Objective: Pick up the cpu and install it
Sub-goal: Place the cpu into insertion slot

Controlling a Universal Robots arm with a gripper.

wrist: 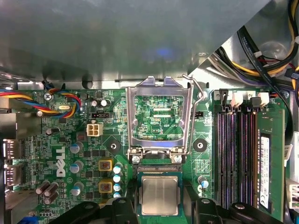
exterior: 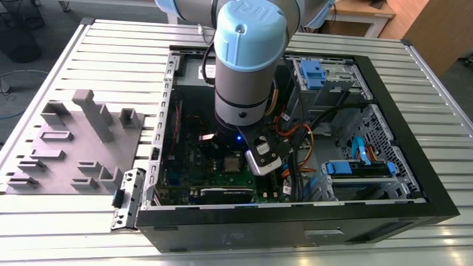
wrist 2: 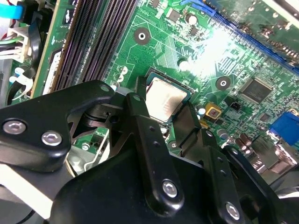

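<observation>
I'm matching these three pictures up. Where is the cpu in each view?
Exterior view: the cpu lies on the green motherboard, mid-case.
Second wrist view: the cpu lies near the memory slots.
First wrist view: the cpu lies by the hinge of the raised socket frame.
Shared landmark: the motherboard under it.

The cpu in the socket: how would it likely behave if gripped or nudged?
The cpu looks like a rigid flat plate, so probably stiff and unlikely to roll. Its smooth metal top may be slippery; thin edges likely offer little purchase.
</observation>
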